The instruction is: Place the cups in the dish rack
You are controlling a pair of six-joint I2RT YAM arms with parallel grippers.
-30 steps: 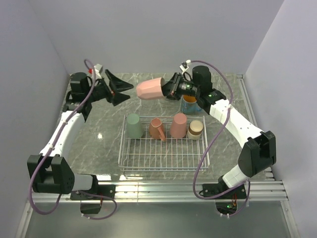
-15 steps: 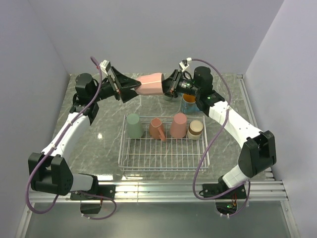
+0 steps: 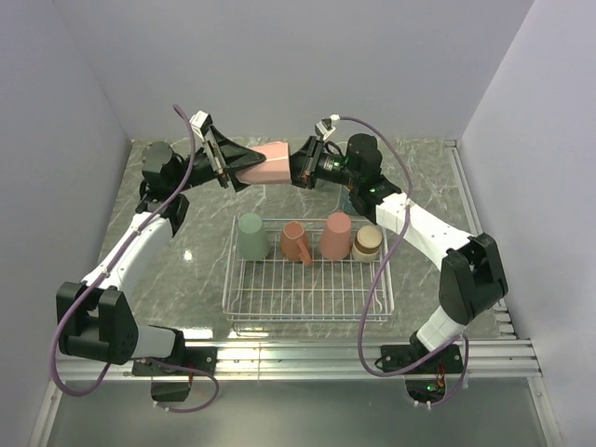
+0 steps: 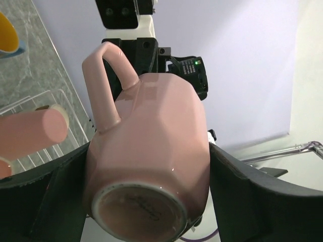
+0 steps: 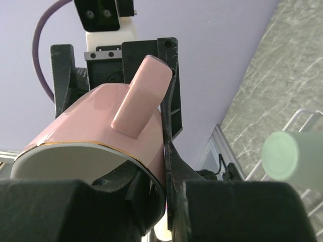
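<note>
A pink handled mug [image 3: 270,164] hangs in the air on its side above the far table, between my two grippers. My right gripper [image 3: 298,168] is shut on its rim, one finger inside and one outside [image 5: 156,186]. My left gripper [image 3: 250,168] is open, and its fingers straddle the mug's base close against both sides [image 4: 149,151]. The mug's handle [image 4: 103,85] points toward the back wall. The white wire dish rack [image 3: 307,317] holds a sage green cup [image 3: 250,235], a salmon mug [image 3: 296,240], a pink cup [image 3: 336,235] and a short brown cup [image 3: 367,240].
A blue cup with a yellow inside [image 4: 7,38] stands on the marble table behind the rack, mostly hidden under my right arm in the top view. Grey walls close the back and both sides. A metal rail runs along the near edge [image 3: 372,354].
My right gripper carried the pink mug to the left. My left gripper rose and moved right until its open fingers slid around the mug's base.
</note>
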